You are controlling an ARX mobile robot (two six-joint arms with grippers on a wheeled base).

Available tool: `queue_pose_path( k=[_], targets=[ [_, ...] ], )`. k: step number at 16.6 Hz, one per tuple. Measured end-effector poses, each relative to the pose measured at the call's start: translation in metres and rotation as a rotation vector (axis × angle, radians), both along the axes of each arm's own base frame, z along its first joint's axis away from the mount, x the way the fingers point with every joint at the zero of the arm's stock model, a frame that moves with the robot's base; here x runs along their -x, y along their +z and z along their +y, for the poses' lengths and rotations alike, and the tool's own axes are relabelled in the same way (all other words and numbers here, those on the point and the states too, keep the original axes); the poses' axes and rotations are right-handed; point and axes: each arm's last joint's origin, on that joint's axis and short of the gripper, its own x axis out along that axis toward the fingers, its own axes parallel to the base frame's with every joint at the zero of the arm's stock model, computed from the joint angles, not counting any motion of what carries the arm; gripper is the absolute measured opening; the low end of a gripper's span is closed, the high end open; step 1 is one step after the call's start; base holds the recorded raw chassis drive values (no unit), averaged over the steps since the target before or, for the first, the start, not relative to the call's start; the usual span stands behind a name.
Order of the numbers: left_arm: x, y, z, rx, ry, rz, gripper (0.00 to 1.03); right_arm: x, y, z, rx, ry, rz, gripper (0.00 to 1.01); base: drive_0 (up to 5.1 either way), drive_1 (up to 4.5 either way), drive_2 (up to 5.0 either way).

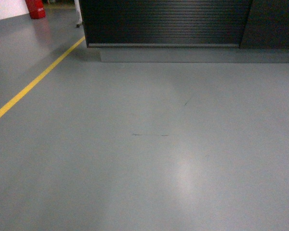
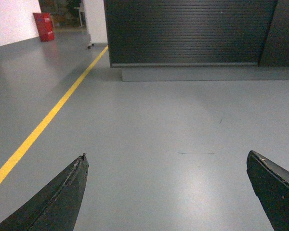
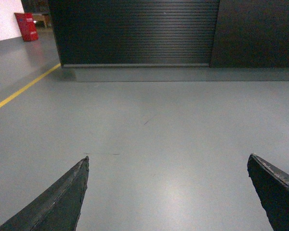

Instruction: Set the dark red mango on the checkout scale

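Dark black-brown checkout bench (image 1: 166,21) with horizontally ribbed front panel across top of head frame, plain grey plinth strip (image 1: 192,54) under it. Smooth dark panel (image 1: 272,21) at upper right, beside ribbed section. Bench top out of frame in all three views, so no sight of mango or scale; location of both unknown here. Glossy grey floor (image 1: 144,159) across lower and middle frame, faint dark scuff line near centre, soft light glare lower right. Yellow floor line (image 1: 33,82) diagonal from left edge up toward bench's left corner. Red container (image 1: 36,8) at upper left by white wall.

Left pincer (image 2: 166,192) released, dark tips spread to both lower corners, holding nothing. Right pincer (image 3: 166,192) likewise released, tips wide apart, nothing between.
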Motion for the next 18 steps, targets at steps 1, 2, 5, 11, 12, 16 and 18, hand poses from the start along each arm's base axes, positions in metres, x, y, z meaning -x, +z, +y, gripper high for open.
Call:
queue_pose_path(
  k=[1,2,5,11,12,16,18],
  targets=[
    [0.0,0.0001,0.0,0.0,0.0,0.0,0.98,0.0,0.0,0.0,0.0,0.0,0.0,0.98,0.0,0.0,0.0],
    [0.0,0.0001,0.0,0.0,0.0,0.0,0.98,0.0,0.0,0.0,0.0,0.0,0.0,0.98,0.0,0.0,0.0],
    [0.0,0.0001,0.0,0.0,0.0,0.0,0.98,0.0,0.0,0.0,0.0,0.0,0.0,0.98,0.0,0.0,0.0],
    [0.0,0.0001,0.0,0.0,0.0,0.0,0.98,0.0,0.0,0.0,0.0,0.0,0.0,0.98,0.0,0.0,0.0],
    [0.0,0.0001,0.0,0.0,0.0,0.0,0.98,0.0,0.0,0.0,0.0,0.0,0.0,0.98,0.0,0.0,0.0],
    [0.0,0.0001,0.0,0.0,0.0,0.0,0.98,0.0,0.0,0.0,0.0,0.0,0.0,0.98,0.0,0.0,0.0],
    [0.0,0.0001,0.0,0.0,0.0,0.0,0.98,0.0,0.0,0.0,0.0,0.0,0.0,0.98,0.0,0.0,0.0]
  ],
)
